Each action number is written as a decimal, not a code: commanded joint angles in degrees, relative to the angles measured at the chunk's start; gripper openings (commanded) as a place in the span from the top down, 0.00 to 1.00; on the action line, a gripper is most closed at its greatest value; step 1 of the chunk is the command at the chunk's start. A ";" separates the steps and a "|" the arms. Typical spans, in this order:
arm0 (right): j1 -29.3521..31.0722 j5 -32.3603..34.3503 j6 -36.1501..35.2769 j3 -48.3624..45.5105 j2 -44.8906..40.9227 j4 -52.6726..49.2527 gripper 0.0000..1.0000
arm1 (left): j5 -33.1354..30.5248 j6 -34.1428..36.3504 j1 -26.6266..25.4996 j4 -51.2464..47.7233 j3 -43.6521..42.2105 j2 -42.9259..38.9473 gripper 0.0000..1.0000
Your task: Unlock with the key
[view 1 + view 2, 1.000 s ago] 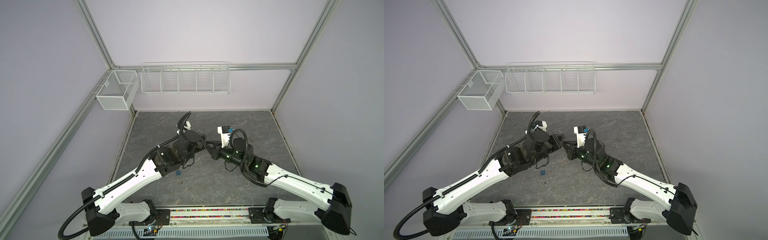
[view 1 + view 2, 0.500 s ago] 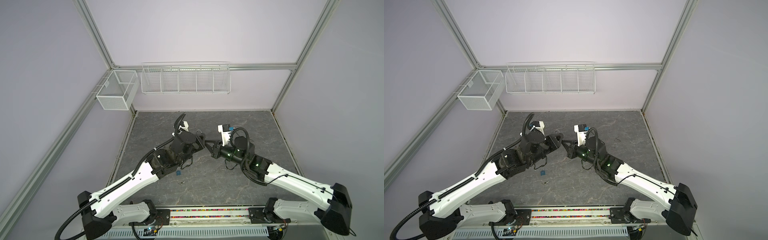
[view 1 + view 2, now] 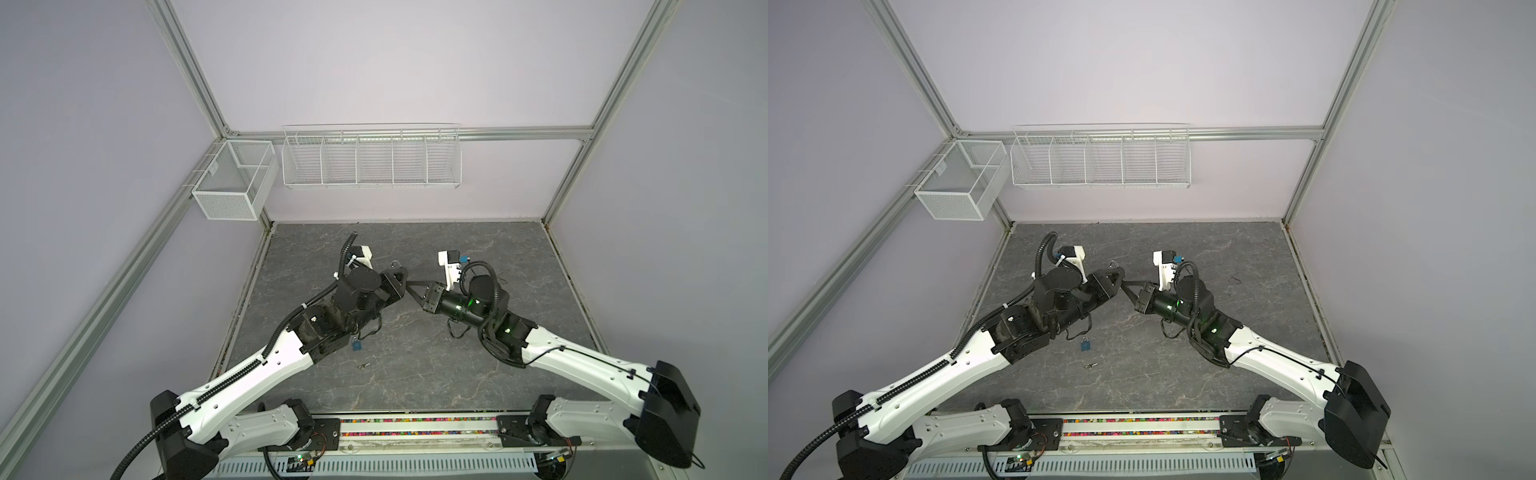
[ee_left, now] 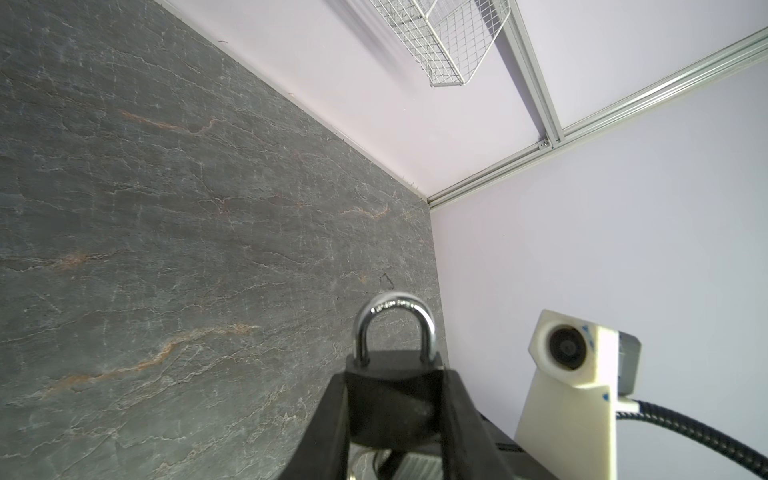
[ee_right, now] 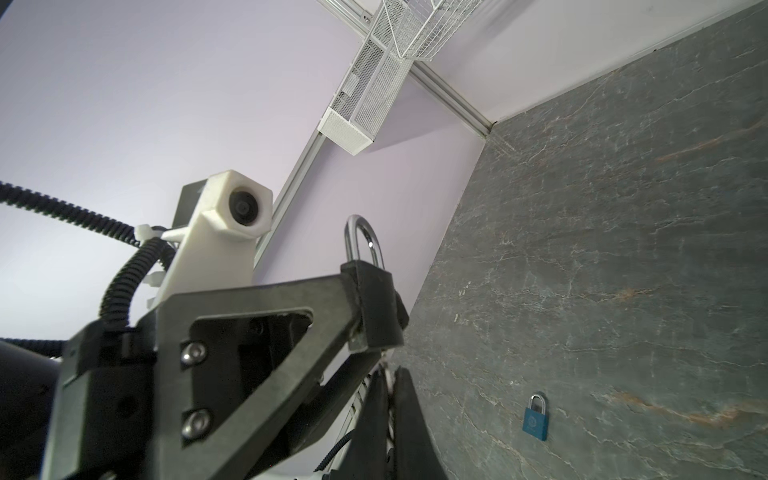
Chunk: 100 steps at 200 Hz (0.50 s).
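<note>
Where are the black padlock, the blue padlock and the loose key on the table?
black padlock (image 4: 395, 397): left wrist view, on its body.
blue padlock (image 5: 536, 424): right wrist view, on its body.
loose key (image 3: 1090, 365): in a top view, on its middle.

Above the middle of the grey stone-pattern table (image 3: 457, 374), a black padlock with a steel shackle (image 4: 395, 399) sits between the fingers of the left gripper (image 3: 401, 277). The right gripper (image 3: 409, 287) is just right of it. Nearer the front, on the table, lies a small blue padlock (image 3: 1085, 344), with a small silver key (image 3: 1090, 365) just before it.
</note>
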 commanded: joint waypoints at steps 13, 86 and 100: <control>-0.03 -1.99 7.87 -1.37 -0.98 13.98 0.94 | 3.60 -1.07 -0.31 -0.34 -0.74 -0.04 1.00; 0.11 -1.71 6.15 -1.38 -2.99 11.23 0.94 | 2.75 -0.23 -0.14 -0.29 -0.10 0.01 1.00; 0.45 0.05 1.91 -0.19 -4.22 5.13 0.94 | 1.97 0.89 -0.12 -1.23 1.01 0.41 1.00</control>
